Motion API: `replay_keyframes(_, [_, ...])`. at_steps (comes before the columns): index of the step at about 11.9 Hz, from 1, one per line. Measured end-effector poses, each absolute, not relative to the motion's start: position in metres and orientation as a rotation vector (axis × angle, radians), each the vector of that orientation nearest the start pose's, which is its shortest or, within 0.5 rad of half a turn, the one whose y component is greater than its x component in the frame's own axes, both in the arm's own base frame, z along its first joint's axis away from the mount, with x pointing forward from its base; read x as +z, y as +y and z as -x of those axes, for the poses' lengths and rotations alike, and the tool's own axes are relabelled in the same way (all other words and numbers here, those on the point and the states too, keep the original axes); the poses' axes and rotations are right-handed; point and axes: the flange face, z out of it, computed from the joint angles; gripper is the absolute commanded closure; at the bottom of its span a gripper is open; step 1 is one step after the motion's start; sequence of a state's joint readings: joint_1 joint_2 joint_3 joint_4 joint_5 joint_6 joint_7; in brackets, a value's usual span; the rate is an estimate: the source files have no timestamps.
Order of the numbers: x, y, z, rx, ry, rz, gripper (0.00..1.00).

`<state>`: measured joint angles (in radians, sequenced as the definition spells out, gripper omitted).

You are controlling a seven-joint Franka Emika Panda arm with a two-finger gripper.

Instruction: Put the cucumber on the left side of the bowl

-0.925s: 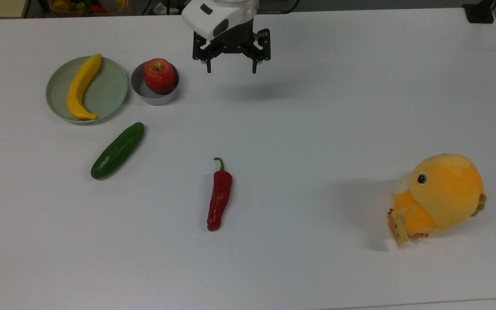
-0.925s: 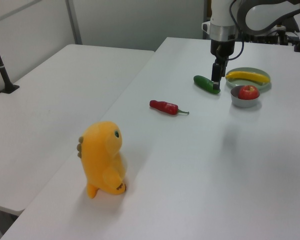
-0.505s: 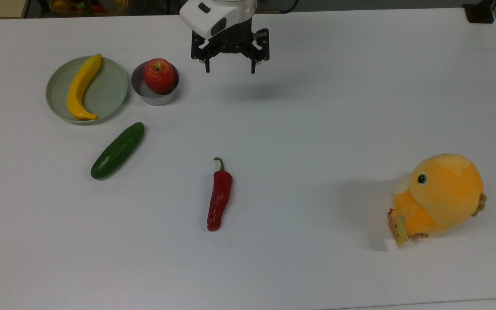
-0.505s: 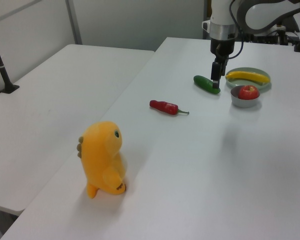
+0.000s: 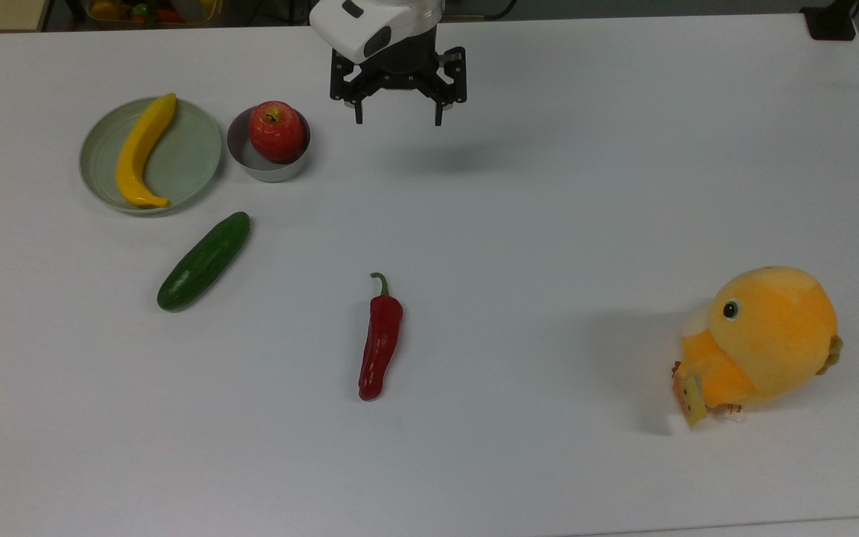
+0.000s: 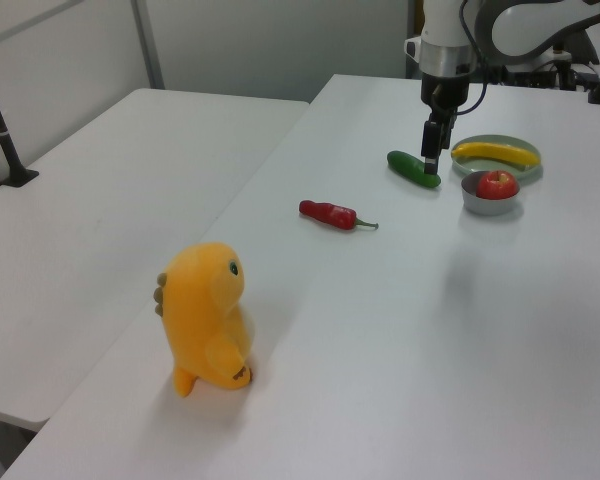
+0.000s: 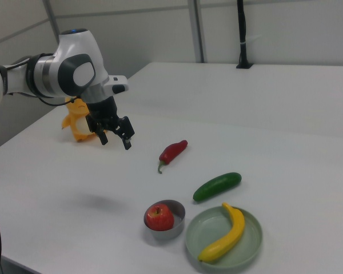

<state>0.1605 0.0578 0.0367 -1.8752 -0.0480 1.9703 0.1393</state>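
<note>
- Top view: The pincer (image 5: 397,118) hangs above the white desk (image 5: 549,186), up near the far edge. Its two fingers are spread wide and hold nothing. The cucumber (image 5: 204,260) lies flat on the desk, slanted, below the bowl (image 5: 262,168) and apart from it. A red apple (image 5: 277,131) sits in the bowl. Just beside the bowl, on the top view's left, is a green plate (image 5: 191,160) with a banana (image 5: 140,151) on it. A red chili (image 5: 380,340) lies near the middle. An orange plush toy (image 5: 765,339) sits far to the top view's right.
- Left view: The pincer (image 6: 432,160) points down, in front of the cucumber (image 6: 408,167).
- Right view: The pincer (image 7: 115,138) is open and empty in the air. The cucumber (image 7: 217,186) lies between the chili (image 7: 172,152) and the plate (image 7: 248,249).
</note>
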Motion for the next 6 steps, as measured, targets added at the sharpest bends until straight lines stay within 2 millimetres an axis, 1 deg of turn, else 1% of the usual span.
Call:
replay_keyframes(3, [0.486,0.108,-0.573,-0.086,-0.101,3.172,0.00])
replay_keyframes(4, [0.488,0.102,-0.574,-0.088,-0.071,3.162,0.00])
replay_keyframes(5, [0.488,0.093,-0.576,-0.087,-0.033,3.155,0.00])
replay_keyframes(6, [0.486,0.078,-0.579,-0.082,0.042,3.154,0.00])
